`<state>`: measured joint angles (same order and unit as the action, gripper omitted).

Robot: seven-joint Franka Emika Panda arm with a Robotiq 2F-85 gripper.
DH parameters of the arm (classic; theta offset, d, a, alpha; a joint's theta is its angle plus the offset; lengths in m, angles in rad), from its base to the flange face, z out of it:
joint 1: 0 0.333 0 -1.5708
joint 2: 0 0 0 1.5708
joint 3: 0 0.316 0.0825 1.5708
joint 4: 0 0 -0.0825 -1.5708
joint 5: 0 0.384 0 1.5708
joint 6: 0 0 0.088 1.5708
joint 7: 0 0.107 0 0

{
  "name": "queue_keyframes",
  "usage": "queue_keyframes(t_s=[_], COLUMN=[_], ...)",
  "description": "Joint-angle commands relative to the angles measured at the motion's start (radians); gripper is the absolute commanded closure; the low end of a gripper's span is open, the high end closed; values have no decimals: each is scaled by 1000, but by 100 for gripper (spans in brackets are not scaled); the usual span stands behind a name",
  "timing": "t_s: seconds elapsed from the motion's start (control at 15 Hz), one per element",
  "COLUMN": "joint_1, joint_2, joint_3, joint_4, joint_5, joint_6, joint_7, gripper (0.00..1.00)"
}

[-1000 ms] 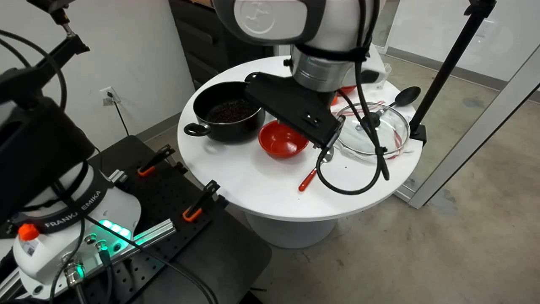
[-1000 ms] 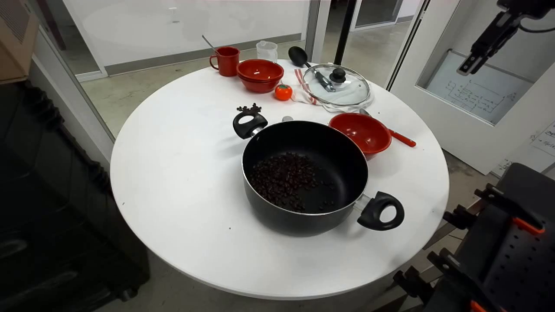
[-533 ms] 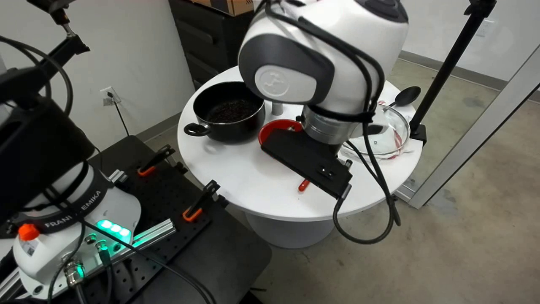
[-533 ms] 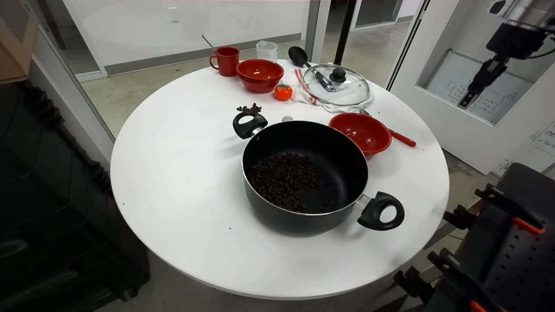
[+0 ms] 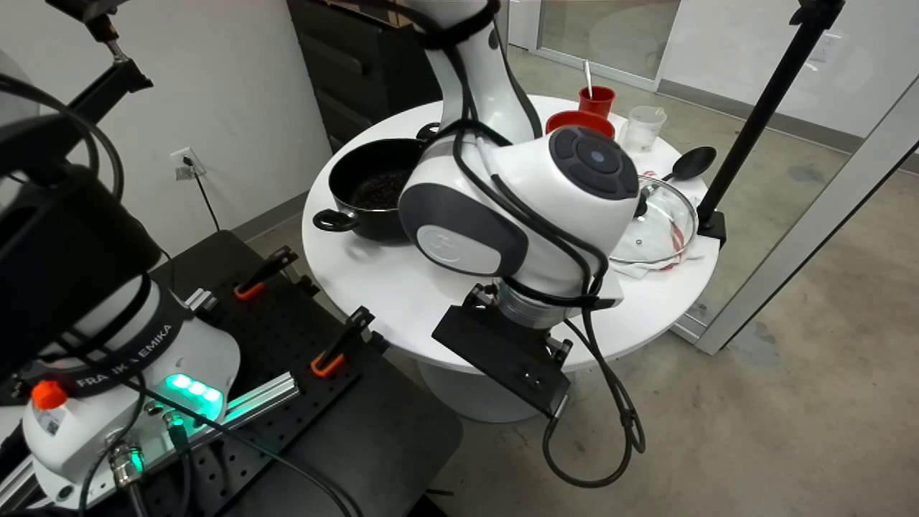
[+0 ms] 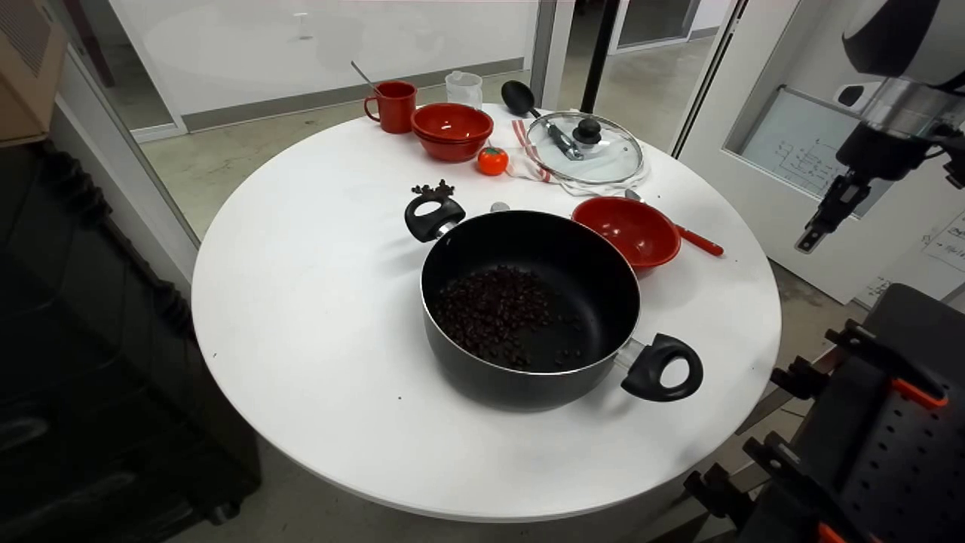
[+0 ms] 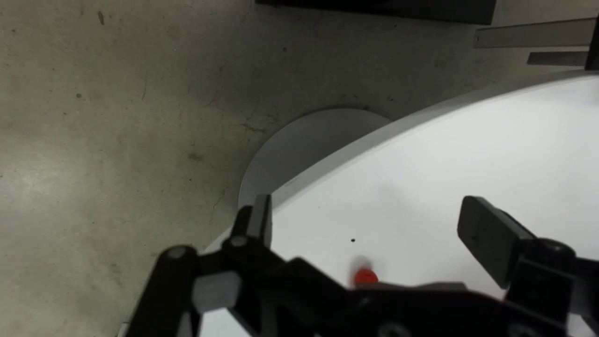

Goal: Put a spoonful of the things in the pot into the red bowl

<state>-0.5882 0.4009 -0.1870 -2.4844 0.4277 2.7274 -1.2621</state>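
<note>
Fingers [image 7: 489,243] now lower, apart from spoon [image 6: 700,240]

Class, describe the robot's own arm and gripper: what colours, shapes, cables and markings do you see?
The arm has rounded white shells with a dark grey cap, a silver ring and black cables strapped along it. Its white base carries partly covered FRANKA EMIKA lettering, an orange-red knob and lights glowing green. The gripper is black, its two fingers carrying blocky dark pads.
</note>
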Motion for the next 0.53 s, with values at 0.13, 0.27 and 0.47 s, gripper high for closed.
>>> queue_keyframes(t_s=[0.13,0.27,0.47], joint_1=[-102,-132,-213], joint_2=[6,-3,11], joint_3=[154,222,366], joint_4=[-55,-77,-89], joint_5=[33,49,121], joint_6=[82,106,205], joint_7=[-60,-69,-142], gripper=[0,0,0])
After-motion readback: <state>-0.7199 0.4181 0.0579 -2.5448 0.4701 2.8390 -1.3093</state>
